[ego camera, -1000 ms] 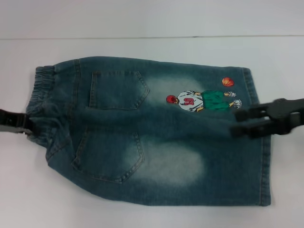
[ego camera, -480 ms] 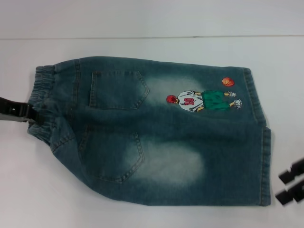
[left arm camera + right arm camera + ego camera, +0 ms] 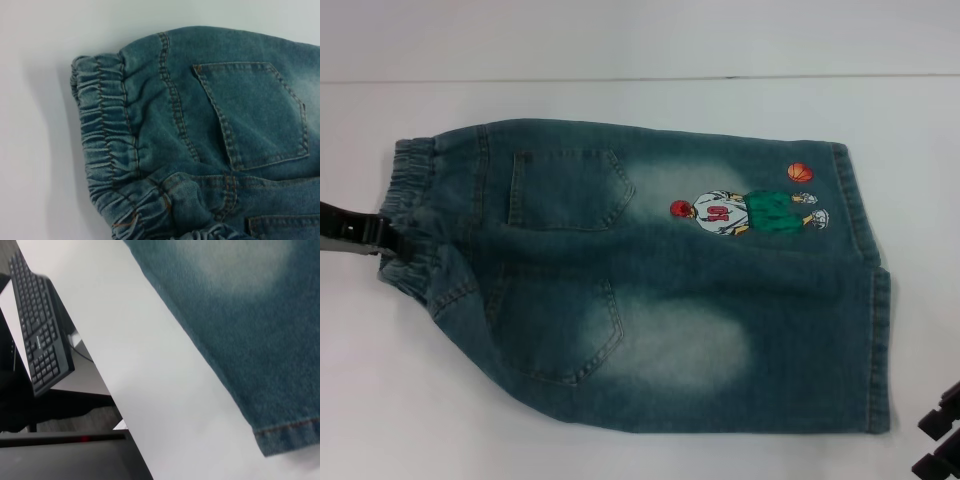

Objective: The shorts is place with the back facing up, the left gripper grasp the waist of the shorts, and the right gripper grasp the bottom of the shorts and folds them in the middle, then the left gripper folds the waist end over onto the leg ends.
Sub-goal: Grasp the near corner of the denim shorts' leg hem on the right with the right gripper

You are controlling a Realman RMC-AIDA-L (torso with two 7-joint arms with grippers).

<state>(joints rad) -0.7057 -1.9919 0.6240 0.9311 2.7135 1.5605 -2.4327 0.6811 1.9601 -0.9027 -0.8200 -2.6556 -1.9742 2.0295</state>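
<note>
The blue denim shorts (image 3: 650,290) lie flat on the white table (image 3: 620,50), back pockets up, both legs side by side. The elastic waist (image 3: 410,190) is at the left and the leg ends (image 3: 875,340) at the right. My left gripper (image 3: 382,240) sits at the waist's edge, shut on the bunched waistband; the left wrist view shows that gathered waistband (image 3: 100,135) and a back pocket (image 3: 255,115). My right gripper (image 3: 932,443) is off the cloth at the view's lower right corner, open and holding nothing. The right wrist view shows the leg hem corner (image 3: 285,437).
A cartoon basketball-player patch (image 3: 750,212) sits near the leg ends. Beyond the table's edge (image 3: 115,390), the right wrist view shows a black keyboard (image 3: 37,330) on a lower surface. Bare white table surrounds the shorts.
My right gripper has left the leg ends and drawn away to the lower right corner of the head view. The left gripper has stayed at the waist, and the shorts have barely shifted.
</note>
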